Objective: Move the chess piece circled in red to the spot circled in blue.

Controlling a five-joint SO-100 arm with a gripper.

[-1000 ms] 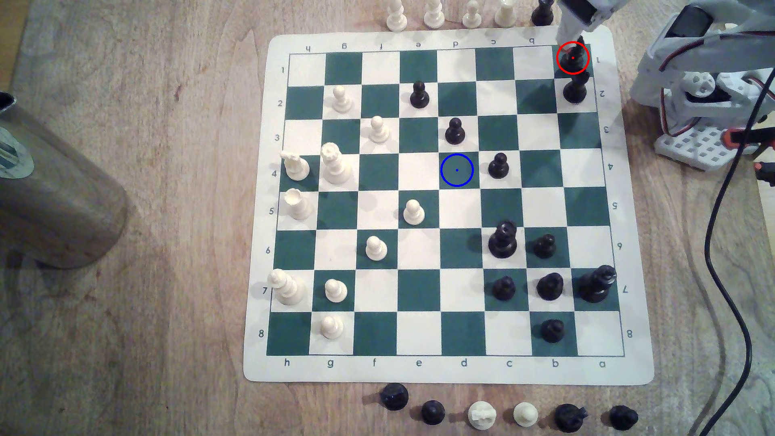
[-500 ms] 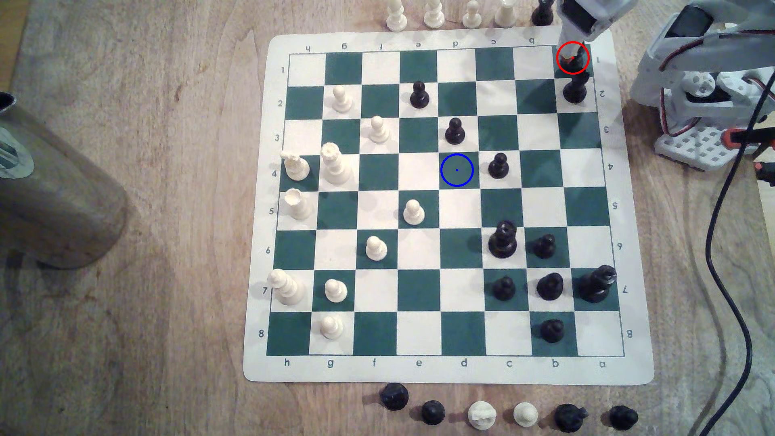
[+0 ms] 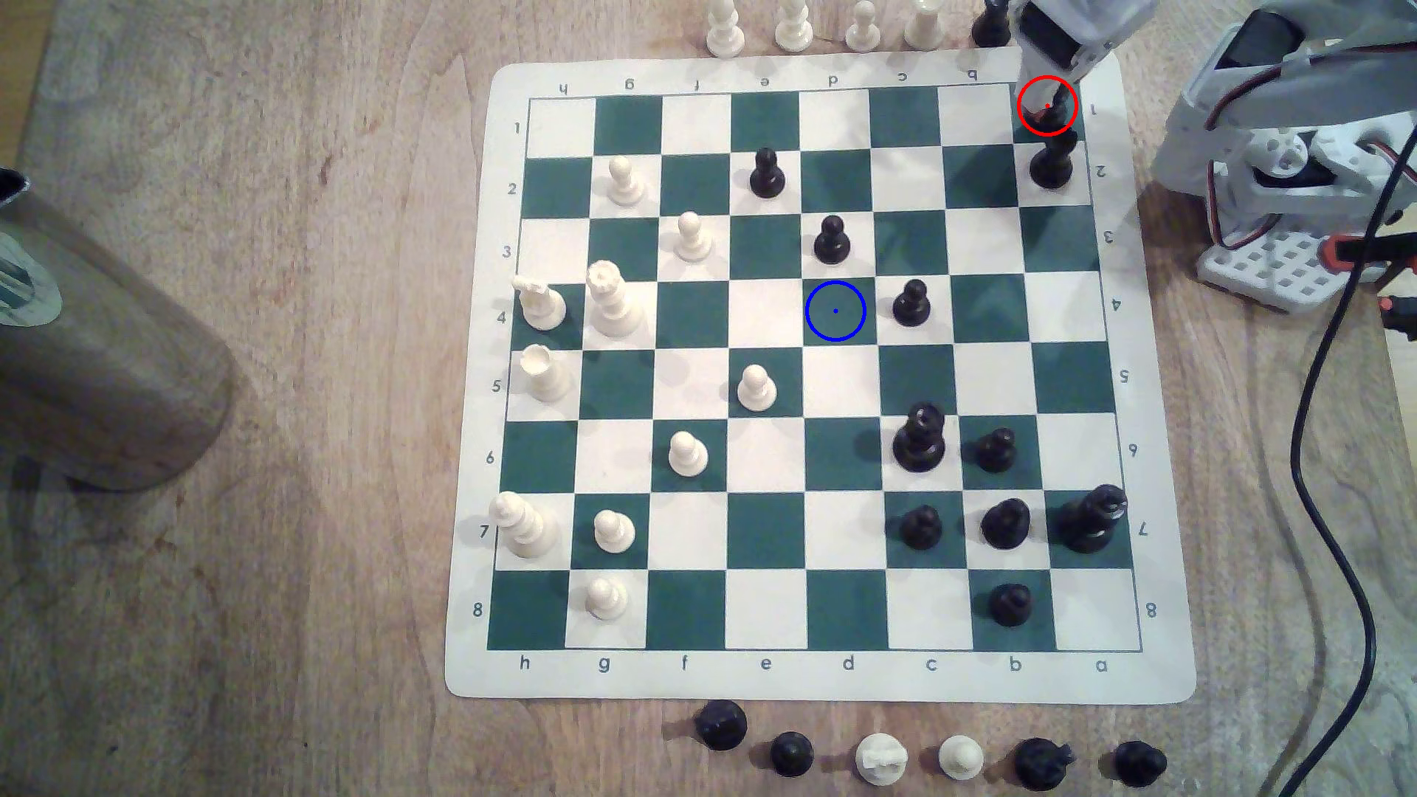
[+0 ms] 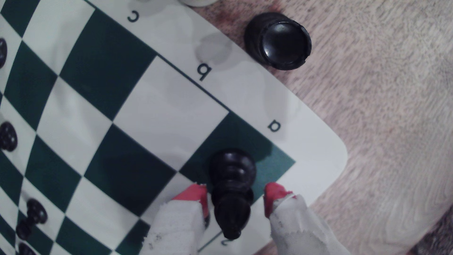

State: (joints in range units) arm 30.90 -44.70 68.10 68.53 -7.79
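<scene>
Here, my white, tape-wrapped gripper with red fingertips (image 4: 235, 199) straddles the slender matte black chess piece (image 4: 230, 188) standing on the dark green corner square marked a1, low in the wrist view. My jaws are parted: one red tip looks to touch the piece, though blur makes that uncertain, while a clear gap separates the other. In the exterior view's upper right, the gripper (image 3: 1049, 86) hangs over the piece (image 3: 1053, 113) inside its red ring. The blue-ringed dark green square (image 3: 835, 310) lies near the middle of the green-and-white vinyl chessboard (image 3: 1165, 460), well apart.
</scene>
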